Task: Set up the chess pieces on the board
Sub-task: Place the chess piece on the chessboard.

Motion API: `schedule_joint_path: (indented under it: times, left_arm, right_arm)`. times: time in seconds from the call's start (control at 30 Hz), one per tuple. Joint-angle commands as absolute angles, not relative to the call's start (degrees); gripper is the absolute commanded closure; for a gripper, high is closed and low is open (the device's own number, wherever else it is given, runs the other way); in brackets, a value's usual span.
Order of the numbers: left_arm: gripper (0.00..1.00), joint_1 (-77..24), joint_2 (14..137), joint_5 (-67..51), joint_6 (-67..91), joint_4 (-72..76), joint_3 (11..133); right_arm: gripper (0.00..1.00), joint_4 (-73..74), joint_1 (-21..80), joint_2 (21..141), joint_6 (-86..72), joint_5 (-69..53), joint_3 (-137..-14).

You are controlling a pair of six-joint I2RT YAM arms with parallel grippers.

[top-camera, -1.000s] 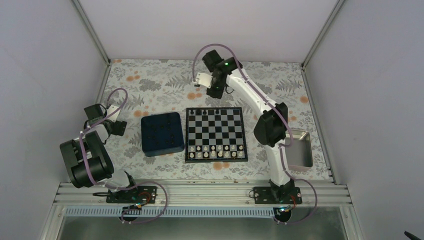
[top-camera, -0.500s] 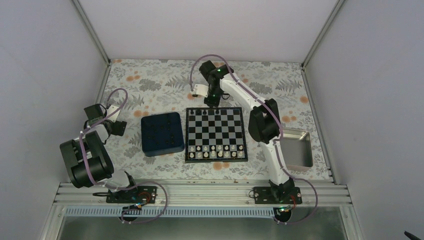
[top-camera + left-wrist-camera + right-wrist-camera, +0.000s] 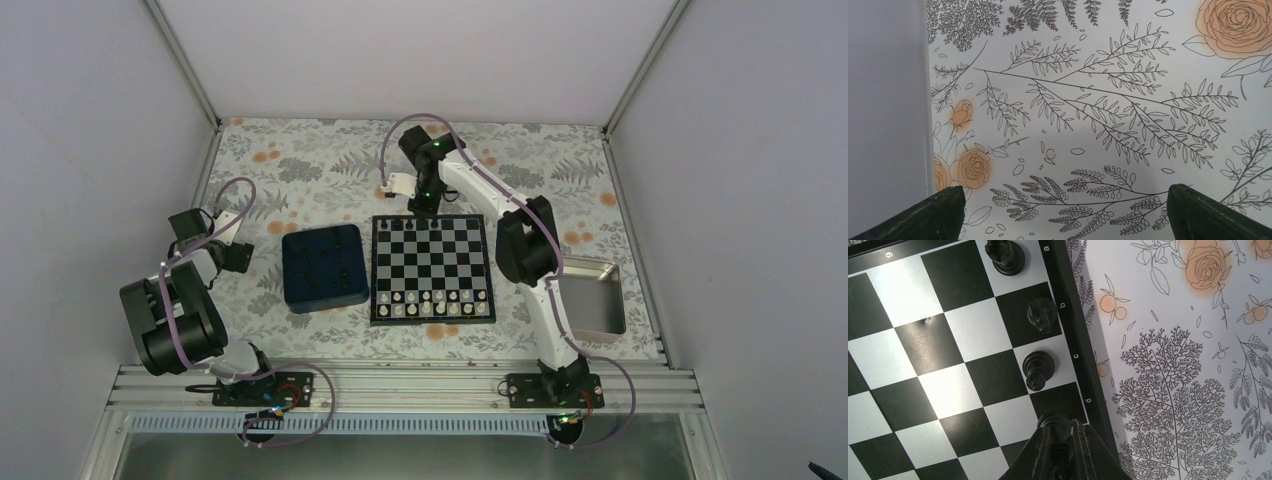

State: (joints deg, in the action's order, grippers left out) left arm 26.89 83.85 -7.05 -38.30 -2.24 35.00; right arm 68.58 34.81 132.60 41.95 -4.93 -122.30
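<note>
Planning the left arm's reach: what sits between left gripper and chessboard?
The dark blue tray, between left gripper and board; the top view shows it.

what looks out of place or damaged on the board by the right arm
Little stands out. The four black pieces along the edge of the board stand upright, each within its square. The one oddity is a small scuff or dent on a dark square. The right end effector is shut on a fifth piece.

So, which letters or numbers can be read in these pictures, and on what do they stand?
"a", "b", "c", "d": pale letters on the border of the board, right wrist view.
"9", or a turned "6": same border, top left.
Top view: board marks too small to read.
</note>
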Motion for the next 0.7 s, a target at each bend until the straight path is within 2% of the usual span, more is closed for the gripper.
schedule_joint_path:
  times: [0.0, 0.67]
  left_arm:
    - [0.0, 27.0, 84.0, -7.4, -38.6, -1.7, 34.7]
    - [0.0, 27.0, 84.4, -7.9, -39.0, -1.8, 34.5]
  right_arm:
    - [0.96, 67.4, 35.0, 134.1, 42.4, -5.6, -121.8]
    - [0.93, 65.7, 34.8, 135.5, 42.4, -4.6, -120.6]
